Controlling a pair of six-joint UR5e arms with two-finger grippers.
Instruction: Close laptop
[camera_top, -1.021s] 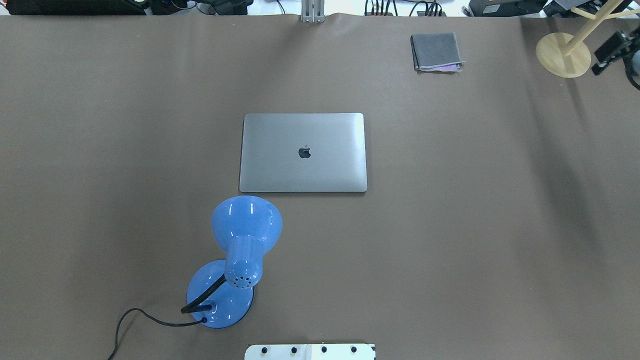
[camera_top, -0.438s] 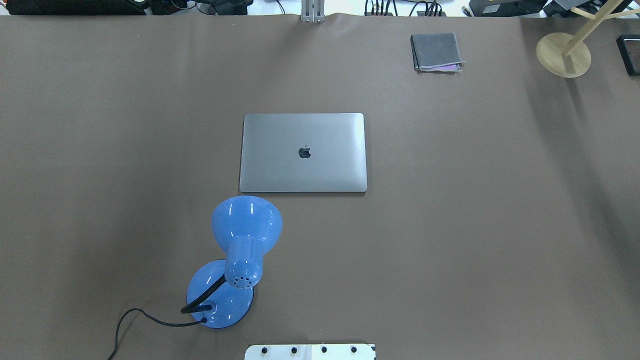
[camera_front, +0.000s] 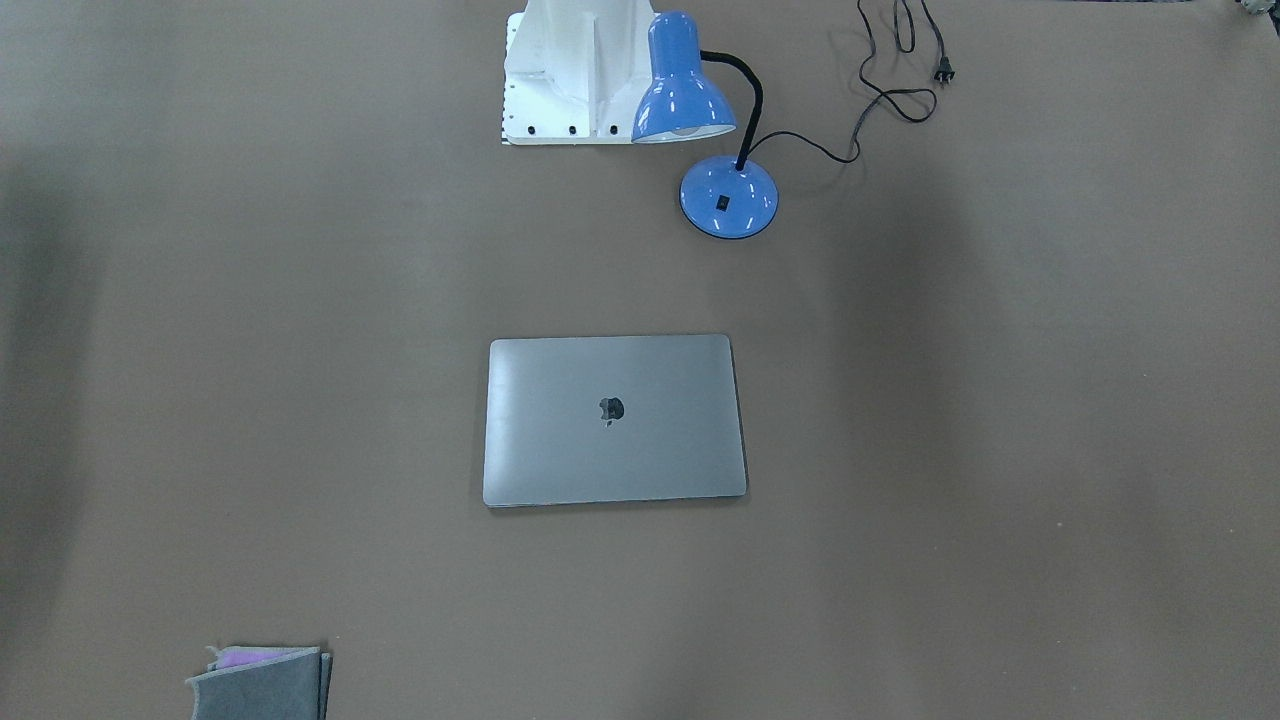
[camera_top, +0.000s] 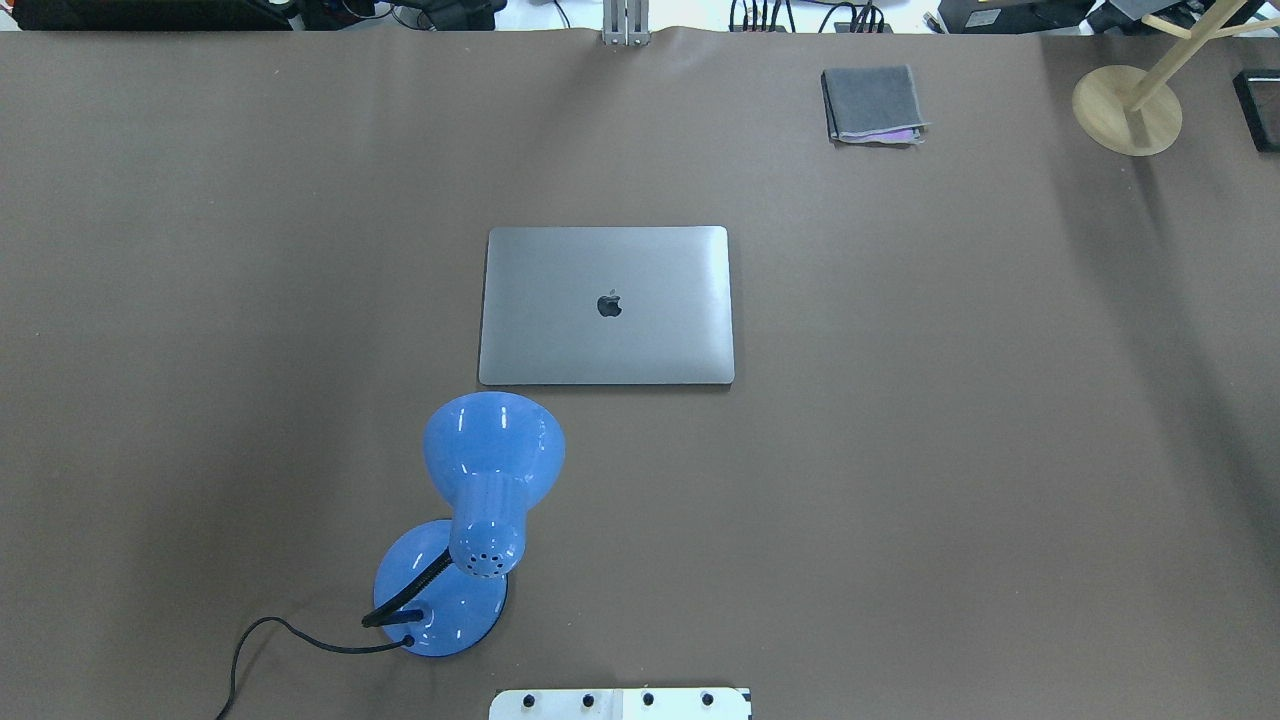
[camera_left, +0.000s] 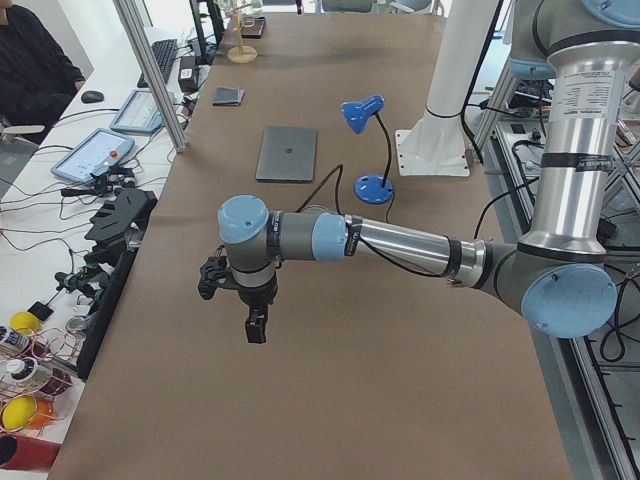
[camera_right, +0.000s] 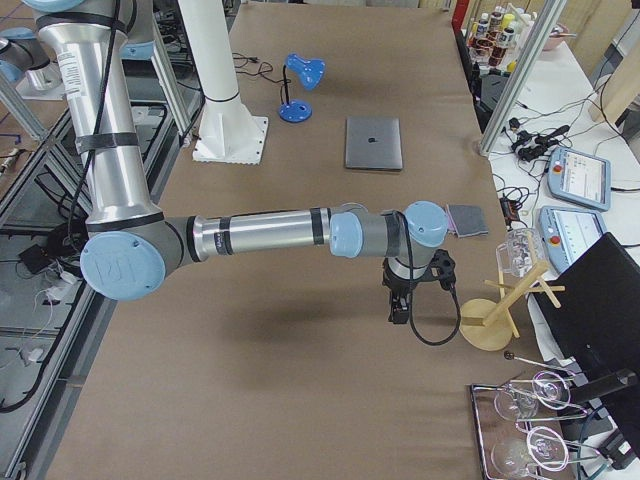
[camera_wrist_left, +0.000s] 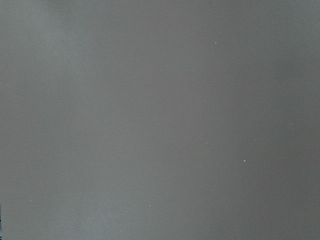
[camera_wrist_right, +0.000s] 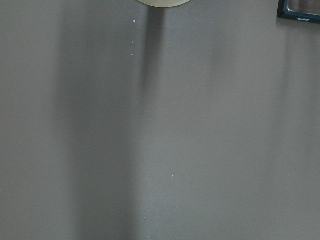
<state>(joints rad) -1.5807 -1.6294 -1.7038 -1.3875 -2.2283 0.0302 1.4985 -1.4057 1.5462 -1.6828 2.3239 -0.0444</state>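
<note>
The space-grey laptop (camera_top: 606, 305) lies flat in the middle of the brown table with its lid down and the dark apple logo facing up. It also shows in the front-facing view (camera_front: 614, 420) and in the side views (camera_left: 287, 153) (camera_right: 373, 143). My left gripper (camera_left: 256, 330) hangs over the table far off at its left end, and my right gripper (camera_right: 398, 312) hangs far off at its right end. Both show only in the side views, so I cannot tell whether they are open or shut. Neither touches the laptop.
A blue desk lamp (camera_top: 480, 500) with a black cord stands just near-left of the laptop. A folded grey cloth (camera_top: 872, 103) lies far right. A wooden stand (camera_top: 1127, 108) and a black tray (camera_top: 1258, 108) are at the far right corner.
A black part of my right arm showed at the overhead view's right edge one second ago and has left the view. The laptop has not moved.
</note>
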